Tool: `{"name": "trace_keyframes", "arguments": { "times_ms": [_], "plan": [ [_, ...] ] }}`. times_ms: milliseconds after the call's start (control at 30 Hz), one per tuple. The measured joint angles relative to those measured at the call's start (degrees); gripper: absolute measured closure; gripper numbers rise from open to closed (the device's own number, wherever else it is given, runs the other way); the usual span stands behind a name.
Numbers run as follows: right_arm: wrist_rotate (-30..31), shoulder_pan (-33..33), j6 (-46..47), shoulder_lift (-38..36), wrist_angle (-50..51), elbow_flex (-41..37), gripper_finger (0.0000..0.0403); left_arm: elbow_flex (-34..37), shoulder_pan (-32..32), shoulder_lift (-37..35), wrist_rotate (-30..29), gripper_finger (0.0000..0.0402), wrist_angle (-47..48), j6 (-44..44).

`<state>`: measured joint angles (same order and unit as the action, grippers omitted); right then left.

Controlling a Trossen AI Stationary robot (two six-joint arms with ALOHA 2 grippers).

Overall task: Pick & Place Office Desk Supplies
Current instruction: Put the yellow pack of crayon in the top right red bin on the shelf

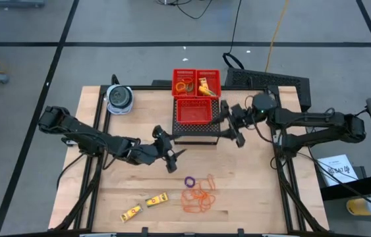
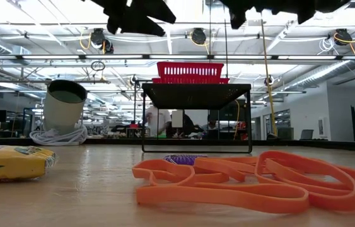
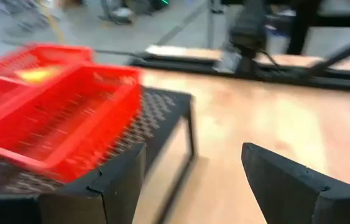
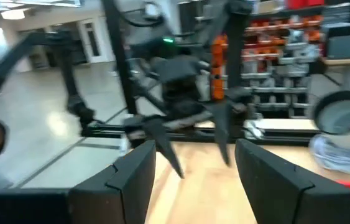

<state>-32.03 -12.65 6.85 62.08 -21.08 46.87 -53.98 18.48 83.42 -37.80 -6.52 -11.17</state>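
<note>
Pincer work first: the left pincer [image 1: 172, 158] is hanging open and empty above the middle of the table [image 1: 251, 191], just left of the black mesh stand [image 1: 198, 133], while the right pincer [image 1: 232, 125] is hovering at the stand's right edge with its fingers parted and nothing between them. Both arms are sitting high, clear of the supplies. On the near part of the table, a purple ring [image 1: 189, 180] is lying just beside a tangle of orange bands [image 1: 199, 197], and two yellow packets [image 1: 144, 205] are lying further left, near the front edge. A red basket [image 1: 196, 111] is sitting on the stand, and behind it a divided red basket [image 1: 196, 83] is already holding some orange rings and a yellowish item. A round grey container [image 1: 119, 99] is standing at the far left corner. Judging from this, the step in hand is a reach for the next loose item, and the left pincer looks best placed for it. To do it well, it should be coming straight down over the nearer yellow packet, fingers astride it and turned so neither tip is catching the bands close by. Closing should wait until the tips are nearly on the wood, since the packet is lying flat. The bands are likely to drag along if snagged, so a slow lift would be showing any stray loop early.
</note>
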Motion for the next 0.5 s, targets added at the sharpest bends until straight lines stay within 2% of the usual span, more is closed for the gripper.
{"name": "trace_keyframes", "arguments": {
  "times_ms": [100, 233, 400, 500],
  "plan": [
    [0.2, 3.0, 0.0, 0.0, 0.4, 0.0, 0.0195, 0.0, 0.2, 0.0, 6.7, 0.0128, 3.3, -4.2],
    [0.3, 5.8, -1.3, 0.1, 2.9, 0.0, 0.0195, 0.0, 0.8, 0.0, 19.0, 0.0128, 11.6, -13.0],
    [0.4, 7.6, -2.0, 0.1, 5.4, 0.0, 0.0195, 0.0, 3.0, 0.0, 39.3, 0.0128, 24.9, -29.8],
    [0.4, 8.3, -2.3, 0.1, 6.2, 0.0, 0.0196, 0.0, 6.6, 0.0, 46.7, 0.0128, 30.8, -41.9]
  ]
}}
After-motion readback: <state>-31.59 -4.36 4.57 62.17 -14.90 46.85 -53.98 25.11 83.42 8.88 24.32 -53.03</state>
